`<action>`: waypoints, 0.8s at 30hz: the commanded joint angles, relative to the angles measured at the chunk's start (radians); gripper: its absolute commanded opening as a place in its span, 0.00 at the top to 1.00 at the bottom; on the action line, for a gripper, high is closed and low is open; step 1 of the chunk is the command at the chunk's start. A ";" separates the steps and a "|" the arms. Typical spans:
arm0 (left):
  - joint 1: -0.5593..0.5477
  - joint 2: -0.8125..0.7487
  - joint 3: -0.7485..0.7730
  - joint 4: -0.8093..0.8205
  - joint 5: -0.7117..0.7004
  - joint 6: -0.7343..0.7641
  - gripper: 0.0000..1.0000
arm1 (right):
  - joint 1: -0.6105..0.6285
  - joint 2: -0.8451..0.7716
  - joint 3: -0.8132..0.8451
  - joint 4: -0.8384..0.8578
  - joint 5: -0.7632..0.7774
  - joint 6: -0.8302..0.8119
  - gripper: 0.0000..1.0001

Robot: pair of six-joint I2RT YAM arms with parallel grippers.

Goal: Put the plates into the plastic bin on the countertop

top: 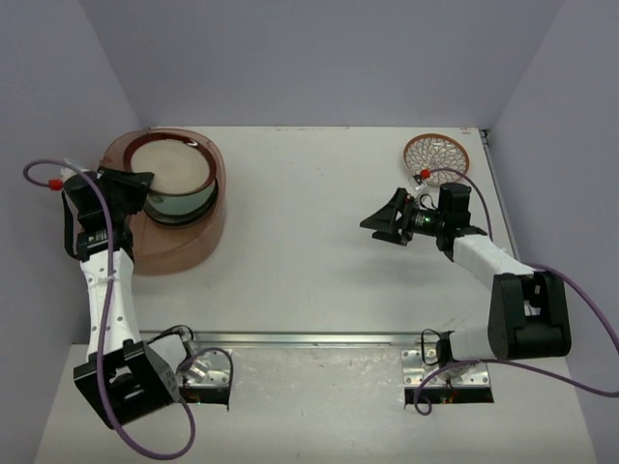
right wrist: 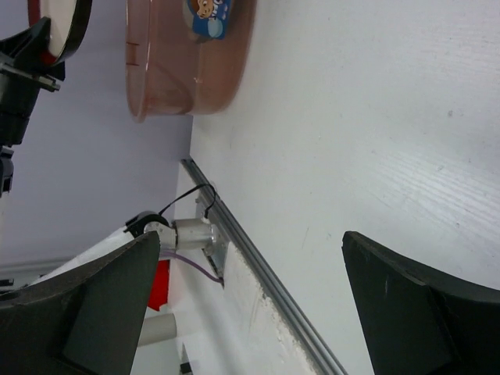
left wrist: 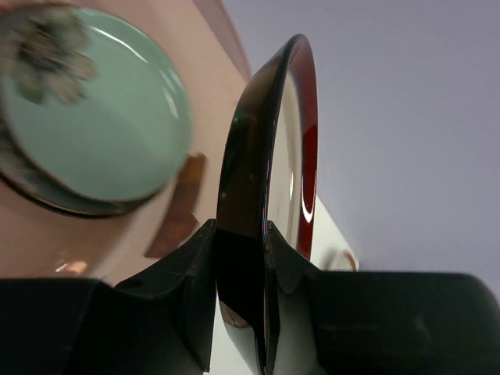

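Observation:
The translucent pinkish-brown plastic bin [top: 184, 242] stands at the left of the white countertop [top: 319, 251]. My left gripper [top: 143, 186] is shut on the edge of a brown-rimmed cream plate [top: 172, 166] and holds it tilted above the bin. In the left wrist view the fingers [left wrist: 183, 266] pinch the plate's dark rim [left wrist: 266, 156]. A mint green plate [left wrist: 94, 117] lies in the bin on other stacked plates. The brown-white petal plate [top: 436, 153] lies at the far right. My right gripper [top: 385, 220] is open and empty, near it and above the counter.
A metal rail [top: 300, 339] runs along the near edge of the countertop; it also shows in the right wrist view [right wrist: 258, 266]. Lilac-grey walls close in the left, back and right sides. The bin [right wrist: 187, 70] shows far off in the right wrist view.

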 commanded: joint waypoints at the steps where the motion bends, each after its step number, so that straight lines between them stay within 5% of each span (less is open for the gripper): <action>1: 0.085 0.056 0.039 0.113 -0.025 -0.110 1.00 | 0.005 -0.052 -0.004 -0.005 0.003 -0.050 0.01; 9: 0.143 0.439 0.177 0.199 0.001 -0.138 1.00 | 0.005 -0.064 -0.042 0.082 -0.050 0.001 0.01; 17: 0.142 0.573 0.198 0.295 0.018 -0.133 0.98 | 0.005 -0.055 -0.060 0.146 -0.067 0.031 0.01; 24: 0.116 0.625 0.198 0.227 -0.024 -0.113 0.51 | 0.005 -0.041 -0.072 0.194 -0.077 0.059 0.01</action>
